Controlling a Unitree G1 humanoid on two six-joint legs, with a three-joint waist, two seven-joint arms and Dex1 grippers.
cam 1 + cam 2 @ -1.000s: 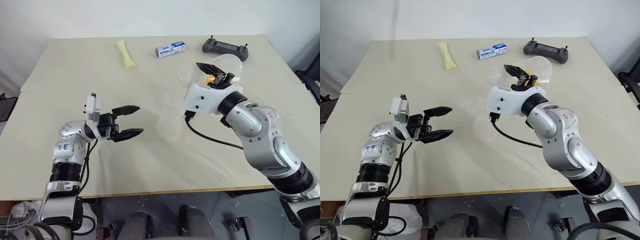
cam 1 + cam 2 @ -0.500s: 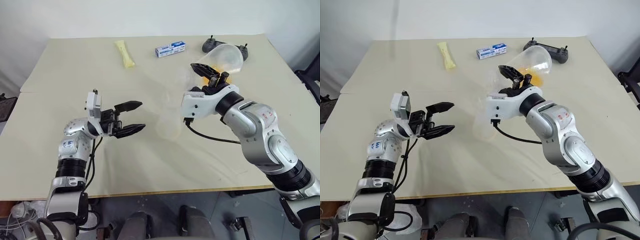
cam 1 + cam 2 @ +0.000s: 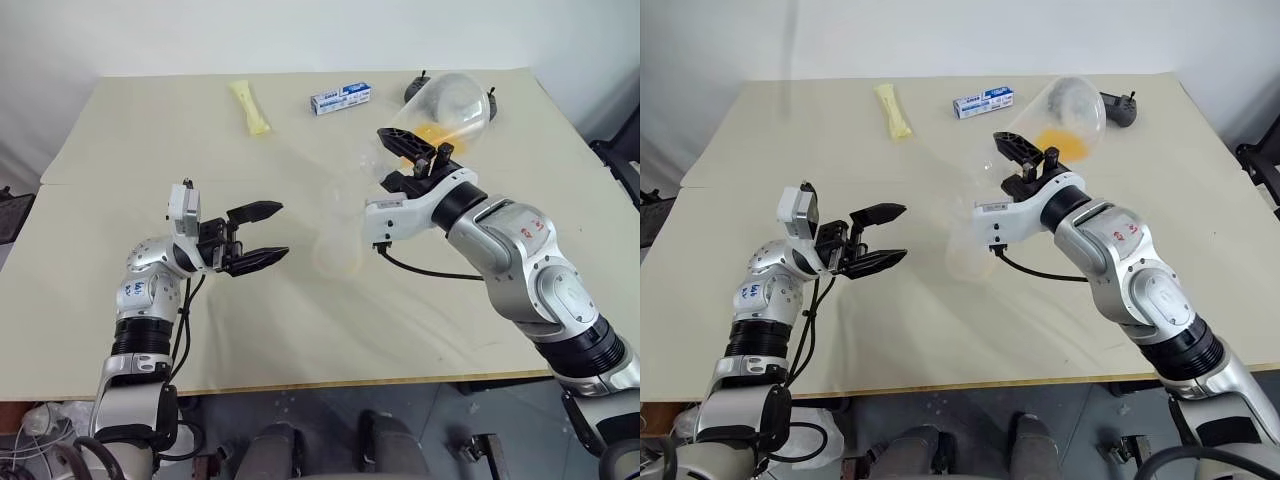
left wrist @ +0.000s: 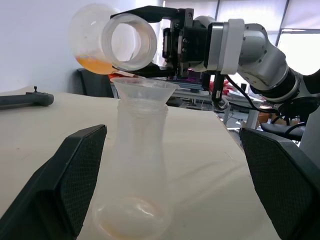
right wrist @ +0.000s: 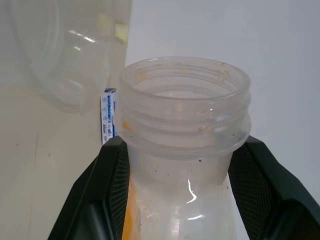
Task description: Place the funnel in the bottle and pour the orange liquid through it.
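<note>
The bottle (image 4: 132,175) stands upright mid-table with the clear funnel (image 4: 144,89) seated in its neck. A faint orange trace lies at its base. My right gripper (image 3: 410,152) is shut on the neck of a twin flask (image 3: 455,103), held tilted on its side with its mouth just above the funnel's rim. The orange liquid (image 4: 95,64) pools in the low side of that flask's belly, short of the neck. My left gripper (image 3: 280,230) hovers open, a little to the left of the bottle (image 3: 338,250), with nothing between its fingers.
A pale yellow packet (image 3: 250,105) and a blue-and-white box (image 3: 340,98) lie at the table's far side. A dark controller (image 3: 1118,108) sits at the far right, partly behind the tilted flask. The table's front edge (image 3: 330,383) runs below both arms.
My right wrist has rolled, lifting the twin flask's belly higher and tipping it further over the funnel. The left gripper has stayed open in about the same place.
</note>
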